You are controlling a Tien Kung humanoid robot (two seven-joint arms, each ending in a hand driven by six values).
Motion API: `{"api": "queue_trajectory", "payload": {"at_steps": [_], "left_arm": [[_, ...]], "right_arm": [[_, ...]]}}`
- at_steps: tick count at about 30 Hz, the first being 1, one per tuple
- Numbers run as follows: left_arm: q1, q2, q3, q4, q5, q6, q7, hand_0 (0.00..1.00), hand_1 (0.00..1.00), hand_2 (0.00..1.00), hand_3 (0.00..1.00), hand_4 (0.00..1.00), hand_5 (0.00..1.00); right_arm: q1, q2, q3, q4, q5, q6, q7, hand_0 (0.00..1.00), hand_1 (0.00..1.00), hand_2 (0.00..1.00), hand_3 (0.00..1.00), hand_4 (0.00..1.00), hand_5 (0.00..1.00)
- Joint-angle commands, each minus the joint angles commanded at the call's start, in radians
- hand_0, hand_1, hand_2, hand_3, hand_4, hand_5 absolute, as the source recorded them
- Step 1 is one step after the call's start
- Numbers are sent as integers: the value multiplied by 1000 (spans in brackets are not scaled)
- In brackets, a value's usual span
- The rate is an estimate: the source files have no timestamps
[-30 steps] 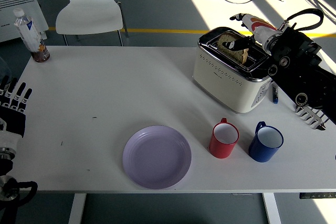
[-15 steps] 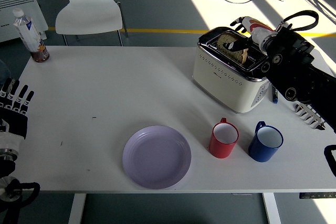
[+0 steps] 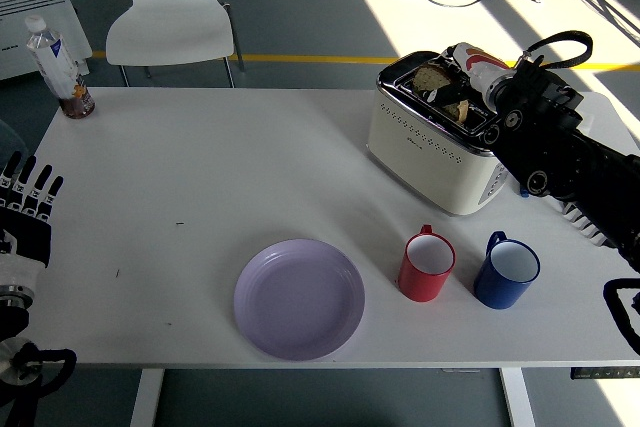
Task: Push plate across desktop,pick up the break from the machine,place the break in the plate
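Right hand [image 3: 462,59] is reaching in over the toaster [image 3: 438,134] top, fingertips sitting right at the bread [image 3: 437,78] in the slot — contact or a closed pinch can't be told from this angle. The bread is lying just left of and under the hand, poking up out of the slot, its long axis running along the slot, roughly from far-left to near-right. Only way out is straight up; slot walls are blocking any sideways pull.

Plate [image 3: 299,298] is sitting well down and to the left of that hand, near the table's [image 3: 200,177] front edge. Direct line from toaster to plate is looking open; the red mug [image 3: 427,267] and blue mug [image 3: 506,271] are standing right of that path, below the hand, so the forearm needs to be clearing them on the way down.

Left hand [image 3: 22,212] is idling at the far left edge, fingers spread, holding nothing — much farther from the bread, nearer to the plate's side.
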Motion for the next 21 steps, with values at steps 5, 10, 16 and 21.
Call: {"api": "queue_trajectory", "payload": {"at_steps": [5,10,16,21], "left_arm": [[-3,-3,1,3,2,2,-1,823,833,883,835,495,998],[-4,-3,0,3,4,2,-1,823,832,883,835,496,998],[-8,-4,1,4,4,3,-2,822,830,883,835,494,998],[-10,-5,-1,6,5,3,-2,822,829,881,834,493,998]], "right_arm": [[6,10,-20,-13,21,-16,0,424,490,499,611,639,207],[9,12,-36,-22,29,-31,3,391,454,495,550,539,129],[11,12,-49,-27,39,-57,7,363,435,485,526,453,78],[13,12,-50,-18,34,-74,11,387,432,471,512,370,55]]}}
